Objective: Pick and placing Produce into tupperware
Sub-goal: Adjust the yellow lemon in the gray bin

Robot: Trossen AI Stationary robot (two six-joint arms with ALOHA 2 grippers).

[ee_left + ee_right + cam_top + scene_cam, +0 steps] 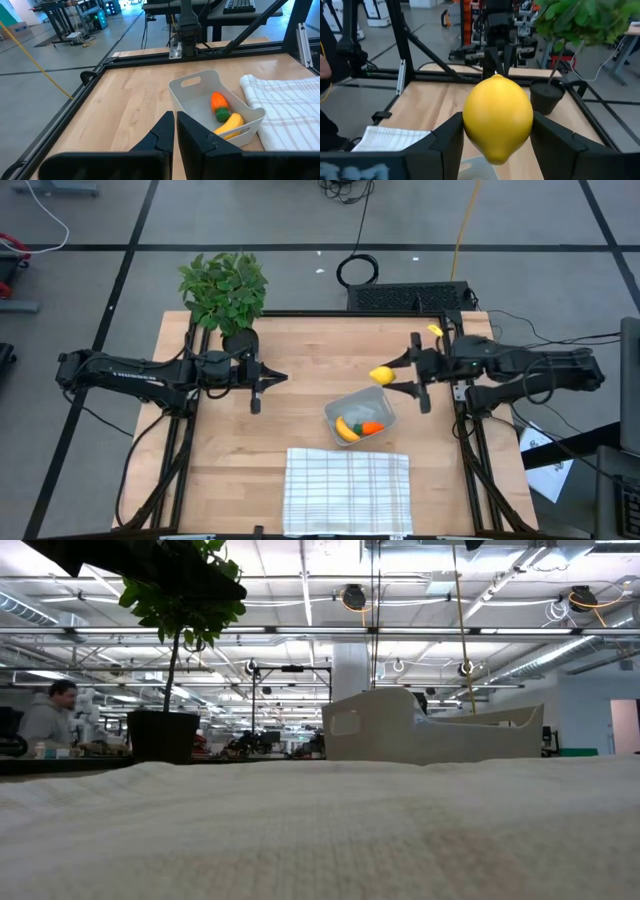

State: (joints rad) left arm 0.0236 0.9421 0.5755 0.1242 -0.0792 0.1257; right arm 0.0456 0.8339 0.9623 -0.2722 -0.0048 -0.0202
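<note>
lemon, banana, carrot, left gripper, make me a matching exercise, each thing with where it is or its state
Things:
1. lemon
2. banana
3. carrot
4. left gripper

Places or states:
A. fingers shut, holding nothing
B. held between the right gripper's fingers
C. in the tupperware, orange with a green top
D. in the tupperware, yellow and curved

Pairs: 1-B, 2-D, 3-C, 4-A

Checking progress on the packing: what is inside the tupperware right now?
The tupperware holds the banana and the carrot. The lemon is not inside; the right gripper holds it above the table. The container floor beneath the two is hidden.
</note>
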